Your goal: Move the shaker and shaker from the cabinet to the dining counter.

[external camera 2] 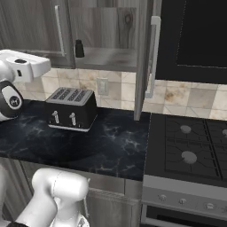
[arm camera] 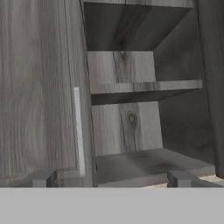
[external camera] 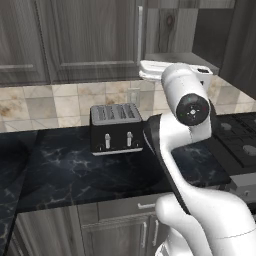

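Note:
A small dark shaker [external camera 2: 79, 48] stands upright on the left end of the grey lower shelf in the open cabinet [external camera 2: 108, 58]. In the hand view my gripper [arm camera: 111, 178] is open wide with nothing between its fingertips [arm camera: 42, 178]. It faces the cabinet's lower shelf [arm camera: 144, 164], with a second shelf above that. The closed left door and its silver bar handle [arm camera: 78, 131] lie to the left of the opening. The gripper hangs in front of the cabinet, apart from it. The dining counter is out of view.
A black toaster [external camera: 116, 127] sits on the black marble worktop [external camera: 75, 165] under the cabinet. The open cabinet door [external camera 2: 144, 57] juts out on the right, beside a dark hood. A stove [external camera 2: 190, 146] adjoins the worktop on the right.

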